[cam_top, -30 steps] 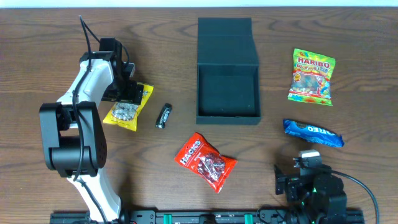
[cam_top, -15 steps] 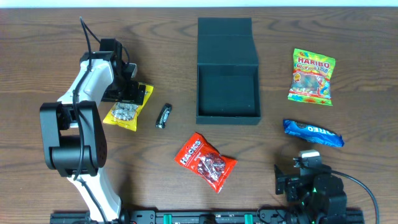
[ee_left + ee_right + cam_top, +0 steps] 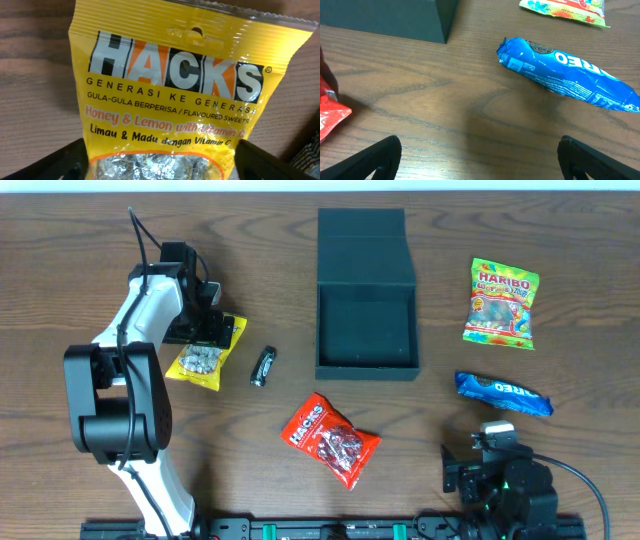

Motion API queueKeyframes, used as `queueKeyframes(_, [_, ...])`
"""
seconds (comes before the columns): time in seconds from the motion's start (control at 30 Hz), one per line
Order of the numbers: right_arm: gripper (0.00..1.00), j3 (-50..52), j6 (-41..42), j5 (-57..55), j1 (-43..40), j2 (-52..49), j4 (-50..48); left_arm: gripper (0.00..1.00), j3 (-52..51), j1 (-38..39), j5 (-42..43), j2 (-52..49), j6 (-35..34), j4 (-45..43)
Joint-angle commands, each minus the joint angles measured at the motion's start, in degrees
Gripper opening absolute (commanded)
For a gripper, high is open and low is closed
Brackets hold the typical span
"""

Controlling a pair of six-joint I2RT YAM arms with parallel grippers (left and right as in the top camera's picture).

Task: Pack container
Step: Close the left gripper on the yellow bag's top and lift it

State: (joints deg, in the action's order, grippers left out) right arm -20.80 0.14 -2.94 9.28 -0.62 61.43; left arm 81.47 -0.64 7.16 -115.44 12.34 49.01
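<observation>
Brown wood desk, overhead first: container sits top centre w/ lid flipped back, and nothing shows inside, so packing is prob. at item no. 1. Left gripper is down over the top edge of the yellow candy bag, well left of the container, so the step in hand looks like picking up that bag. A small dark bar lies between bag and container, right on the route, so the carry needs height to clear it and then the container's left wall. Red candy bag is nearer the front, off the route. Gummy bag and blue cookie pack lie right of the container. Right gripper is parked at the front right, near the cookie pack. Left wrist view: the yellow bag fills the frame, w/ black fingers at either side of its lower part. They're spread wide, not pinching as far as I can judge, so next move = close on the bag, then lift. The foil is glossy and prob. slippery, so take a firm bite. Right wrist view: jaws wide apart w/ nothing between them but bare desk. Cookie pack is ahead to the right, a container corner upper left, and a bit of the red bag at the left edge.
</observation>
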Motion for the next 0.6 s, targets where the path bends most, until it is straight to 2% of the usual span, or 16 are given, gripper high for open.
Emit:
queueKeyframes(0.0, [0.99,0.33,-0.61,0.42,-0.22,0.31,0.26,0.87,0.74,-0.02,0.35,-1.05,0.74,0.17])
queueKeyframes(0.03, [0.99,0.33,-0.59,0.42,-0.22,0.31,0.26,0.86,0.66,-0.02,0.35,-1.05,0.74,0.17])
queueKeyframes(0.13, [0.99,0.33,-0.61,0.39,-0.22,0.31,0.26,0.70,0.46,-0.02,0.35,-1.05,0.74,0.20])
queueKeyframes(0.33, [0.99,0.33,-0.61,0.42,-0.22,0.31,0.26,0.60,0.33,-0.02,0.35,-1.07,0.74,0.20])
queueKeyframes(0.37, [0.99,0.33,-0.59,0.42,-0.22,0.31,0.26,0.55,0.33,-0.02,0.35,-1.05,0.74,0.22])
queueKeyframes(0.57, [0.99,0.33,-0.59,0.42,-0.22,0.31,0.26,0.48,0.33,-0.02,0.35,-1.05,0.72,0.22])
